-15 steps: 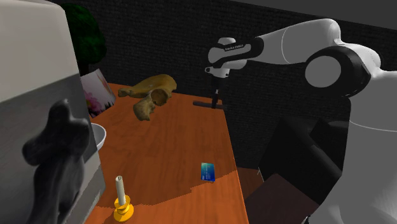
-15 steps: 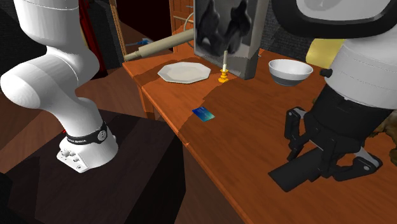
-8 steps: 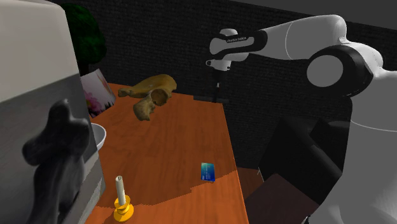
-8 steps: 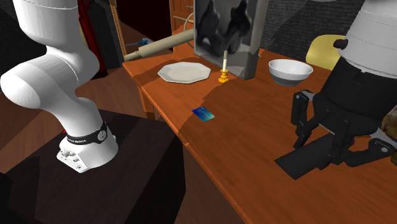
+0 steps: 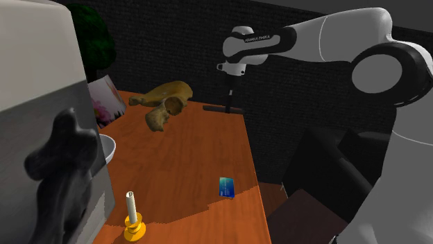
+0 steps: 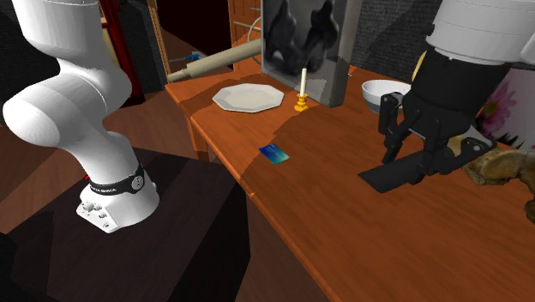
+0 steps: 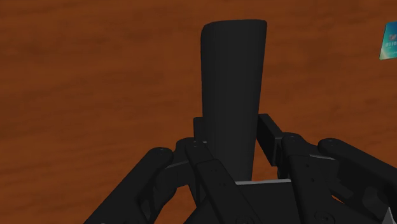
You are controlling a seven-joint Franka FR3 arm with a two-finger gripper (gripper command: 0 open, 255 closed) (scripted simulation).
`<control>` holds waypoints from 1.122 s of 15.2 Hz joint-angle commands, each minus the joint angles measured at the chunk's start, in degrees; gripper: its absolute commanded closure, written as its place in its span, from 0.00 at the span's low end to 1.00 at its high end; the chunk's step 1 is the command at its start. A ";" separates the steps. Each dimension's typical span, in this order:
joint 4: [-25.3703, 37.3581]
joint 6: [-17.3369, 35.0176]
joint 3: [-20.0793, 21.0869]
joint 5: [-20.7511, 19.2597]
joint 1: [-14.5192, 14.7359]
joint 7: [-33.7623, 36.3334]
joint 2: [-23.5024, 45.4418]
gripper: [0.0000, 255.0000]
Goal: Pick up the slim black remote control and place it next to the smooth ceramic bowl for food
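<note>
Grained orange-brown wood, smooth with a faint sheen, for the table. Matt, smooth black on the remote above that table. Smooth, glossy white on the bowl standing on it.

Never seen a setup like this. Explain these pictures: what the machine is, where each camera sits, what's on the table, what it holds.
It is one white robot arm with a black two-finger gripper. The shoulder view looks down over the wooden table from beside the arm. The second exterior view faces the table from another side. The wrist view looks along the gripper. On the table stand a white bowl, a white plate, a candle in a yellow holder and a small blue card. The gripper is shut on a slim black remote, which goes next to the bowl.
</note>
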 commanded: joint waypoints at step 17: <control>-5.57 3.18 8.72 -1.44 14.28 22.90 -4.16 1.00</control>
